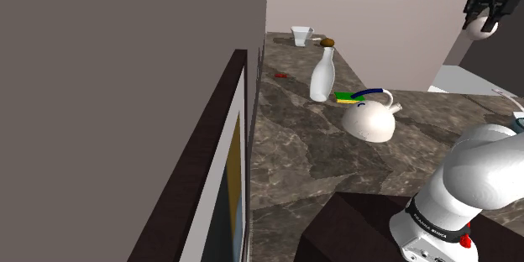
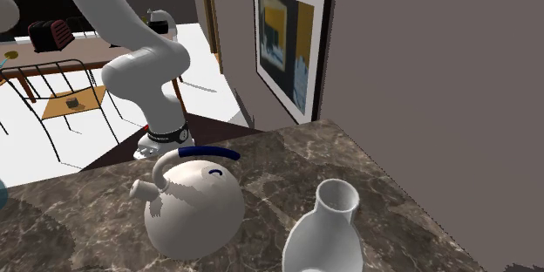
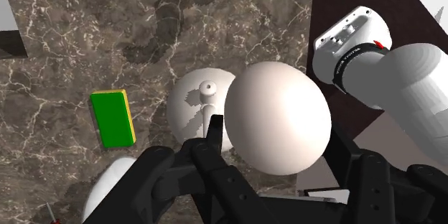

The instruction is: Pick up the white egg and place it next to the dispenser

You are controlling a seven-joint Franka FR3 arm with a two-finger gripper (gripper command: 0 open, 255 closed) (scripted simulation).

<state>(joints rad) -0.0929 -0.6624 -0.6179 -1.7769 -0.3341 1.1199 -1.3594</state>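
White egg (image 3: 278,117) clasped across its middle by the jaws, high above the worktop (image 1: 319,151), kettle (image 3: 201,104) below. Judged light, smooth, brittle: gentle squeeze only. Dispenser (image 1: 322,71) stands nearer the worktop's far edge.

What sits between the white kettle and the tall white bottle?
A green sponge with a yellow edge lies on the counter between kettle and bottle, seen in the shoulder view.

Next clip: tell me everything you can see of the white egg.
The egg is plain white, smooth and oval, unmarked, its material unclear. It is clasped between the black fingers of the gripper, touching nothing else, held high above the dark marbled counter, with the white kettle below it.
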